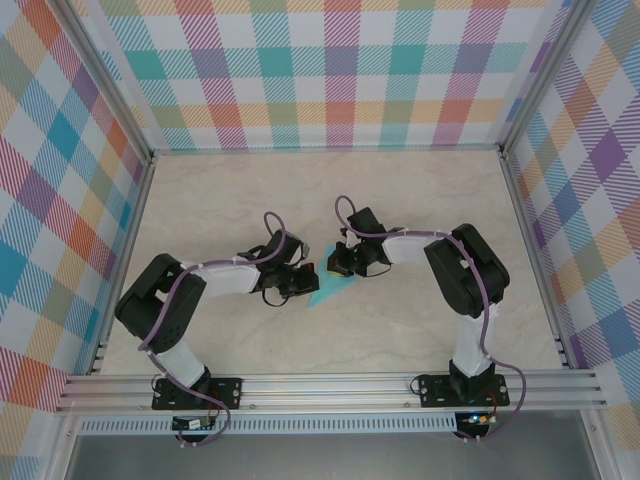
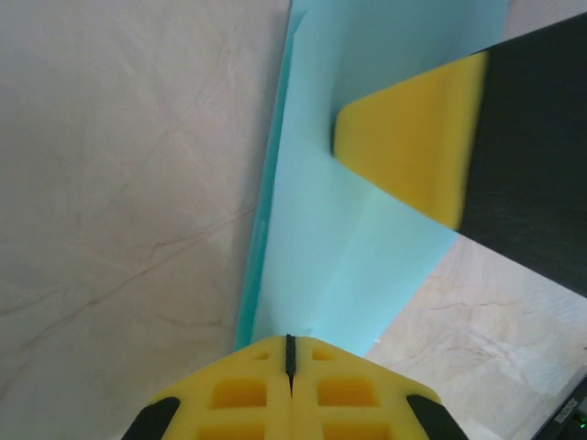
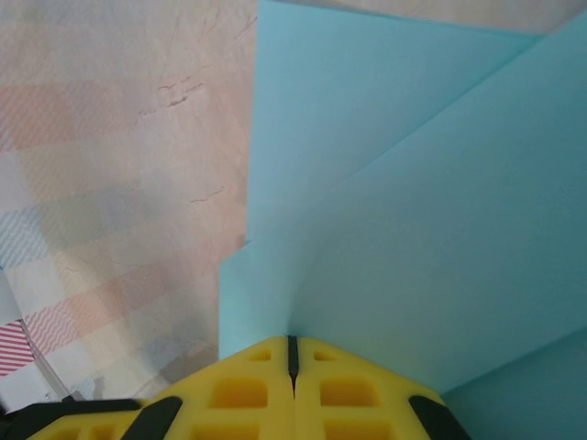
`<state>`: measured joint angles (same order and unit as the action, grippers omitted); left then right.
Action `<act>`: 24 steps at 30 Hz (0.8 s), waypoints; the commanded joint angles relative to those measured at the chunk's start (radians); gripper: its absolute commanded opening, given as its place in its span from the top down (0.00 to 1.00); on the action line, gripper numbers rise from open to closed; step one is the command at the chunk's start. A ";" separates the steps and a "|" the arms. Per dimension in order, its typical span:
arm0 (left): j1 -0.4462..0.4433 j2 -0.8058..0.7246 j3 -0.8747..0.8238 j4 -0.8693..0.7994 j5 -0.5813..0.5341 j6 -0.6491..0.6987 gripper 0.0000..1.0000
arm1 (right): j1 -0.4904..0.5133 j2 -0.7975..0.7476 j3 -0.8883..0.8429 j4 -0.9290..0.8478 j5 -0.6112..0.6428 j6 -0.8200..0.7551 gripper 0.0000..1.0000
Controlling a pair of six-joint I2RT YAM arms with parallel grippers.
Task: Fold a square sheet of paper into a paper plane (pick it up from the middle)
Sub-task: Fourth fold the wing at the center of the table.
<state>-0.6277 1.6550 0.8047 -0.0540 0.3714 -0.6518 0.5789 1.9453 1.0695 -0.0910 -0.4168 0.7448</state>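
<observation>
Atop paper plane (image 1: pixel 328 292), right end effector (image 1: pixel 337 267)

Sheet of paper (image 3: pixel 413 211): thin turquoise paper, matt and smooth, with crisp creases. Table (image 1: pixel 400 190): pale marble-patterned top, smooth with a faint sheen. Tips of the left gripper (image 2: pixel 291 353) and right gripper (image 3: pixel 292 353): yellow, matt, moulded with square recesses, looking like plastic or rubber. Arm links (image 1: pixel 455 265): black matt casings; forearm shells (image 1: pixel 215 277): white, smooth plastic. Frame rails (image 1: pixel 330 385): bare grooved metal with a dull shine. Walls (image 1: pixel 330 70): matt check print, material not determinable
</observation>
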 commanded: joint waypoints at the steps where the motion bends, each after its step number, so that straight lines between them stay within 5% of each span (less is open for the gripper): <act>1: -0.009 -0.100 0.006 -0.040 -0.064 -0.041 0.93 | -0.002 0.037 -0.013 -0.125 0.125 -0.004 1.00; 13: -0.037 -0.038 -0.025 0.141 0.091 -0.164 0.86 | -0.002 0.052 -0.006 -0.141 0.130 0.002 1.00; 24: -0.052 0.049 -0.041 0.141 0.067 -0.191 0.86 | -0.002 0.060 0.001 -0.162 0.137 0.004 1.00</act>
<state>-0.6739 1.6875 0.7845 0.0669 0.4335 -0.8261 0.5838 1.9480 1.0885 -0.1268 -0.3981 0.7456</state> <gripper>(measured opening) 0.141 0.045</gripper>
